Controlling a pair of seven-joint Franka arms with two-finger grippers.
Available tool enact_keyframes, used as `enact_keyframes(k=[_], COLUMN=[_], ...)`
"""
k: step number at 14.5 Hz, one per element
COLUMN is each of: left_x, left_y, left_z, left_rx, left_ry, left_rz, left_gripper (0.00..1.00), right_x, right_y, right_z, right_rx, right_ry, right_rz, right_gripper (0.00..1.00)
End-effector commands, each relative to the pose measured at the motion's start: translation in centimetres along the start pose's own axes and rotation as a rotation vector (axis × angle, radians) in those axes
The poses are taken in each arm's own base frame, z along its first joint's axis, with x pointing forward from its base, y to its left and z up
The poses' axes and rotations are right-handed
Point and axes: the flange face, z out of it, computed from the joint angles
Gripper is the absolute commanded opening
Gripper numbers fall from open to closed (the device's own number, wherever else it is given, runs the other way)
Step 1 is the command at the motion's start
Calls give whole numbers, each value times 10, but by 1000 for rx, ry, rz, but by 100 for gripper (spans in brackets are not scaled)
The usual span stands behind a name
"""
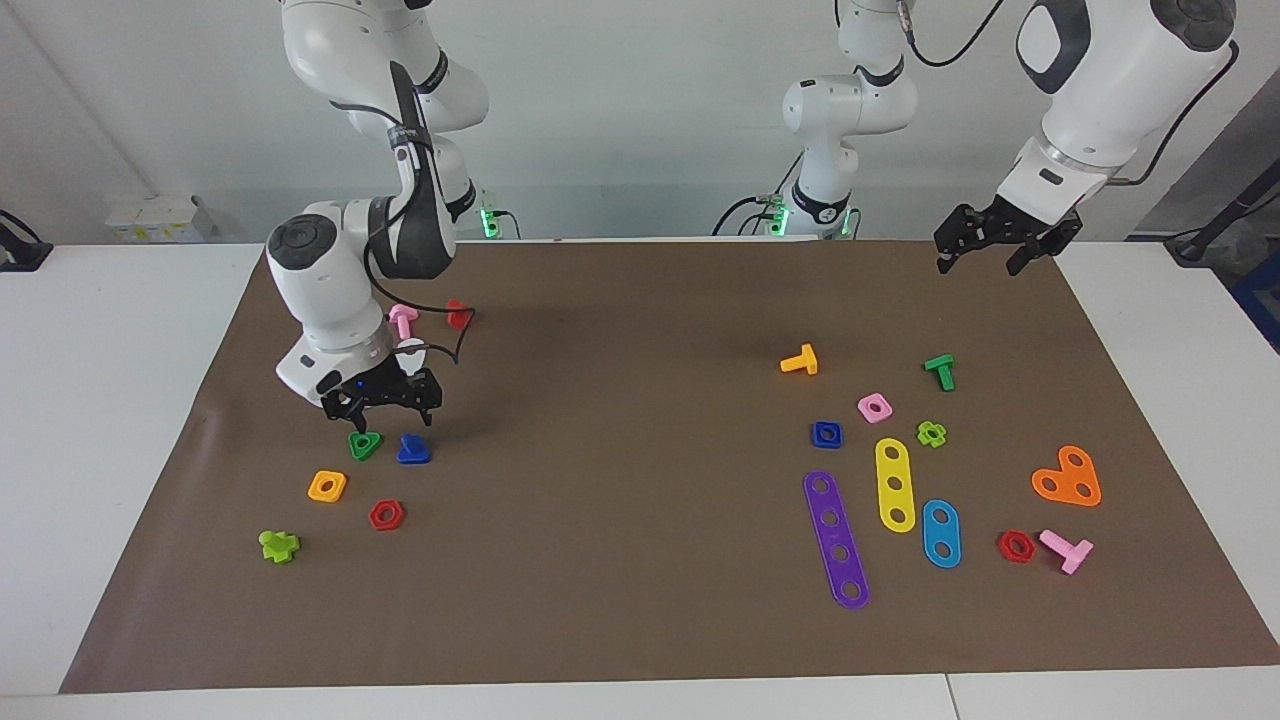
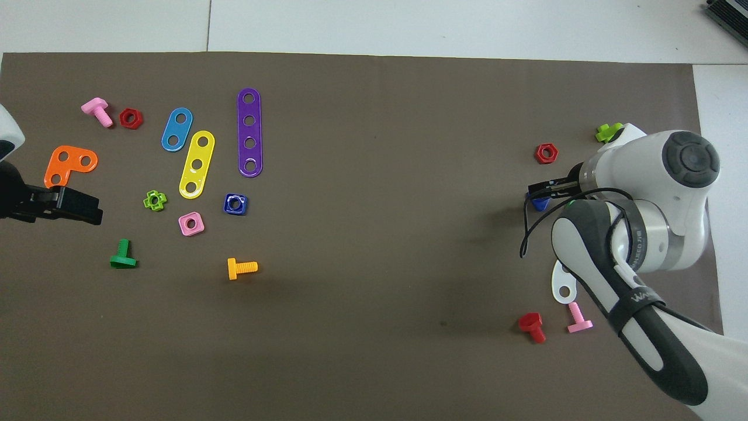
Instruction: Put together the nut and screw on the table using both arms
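Blue screw (image 1: 413, 450) shows whole only facing; overhead half-hidden.

The dark-blue screw (image 1: 413, 450) lies on the brown mat (image 1: 620, 400), triangular head flat, just below the right gripper (image 1: 385, 400), untouched. The dark-blue square nut (image 1: 827, 434) lies flat, hole up, well apart from the left gripper (image 1: 990, 245).

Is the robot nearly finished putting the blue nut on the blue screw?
Not yet, it has barely begun. The nut and screw lie on the mat at separate ends. The right tool hangs just over the screw, holding nothing. The left tool waits. Grabbing and joining remain.
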Motion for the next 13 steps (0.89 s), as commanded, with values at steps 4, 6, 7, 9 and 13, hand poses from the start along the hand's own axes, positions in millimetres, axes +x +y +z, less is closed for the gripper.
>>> enact_keyframes(k=[4,6,7,9,13], left_x=[-4,-4,-4,-4,-4], left_y=[3,3,3,3,3], left_z=[-2,-2,-1,-2,-2], left_rx=[-8,-7,-8,-7,-7], left_ry=[6,7,6,7,7], left_rz=[-7,-7,-7,-7,-7], left_gripper=[100,100,100,100,100], right_x=[-13,-13,-13,-12,-11], right_y=[4,4,4,4,4], right_z=[34,42,45,49,50], right_rx=[14,11,10,10,8], right_ry=[18,17,18,14,18], right_rz=[-55,-55,-57,-54,-51], right_gripper=[73,58,58,51,25])
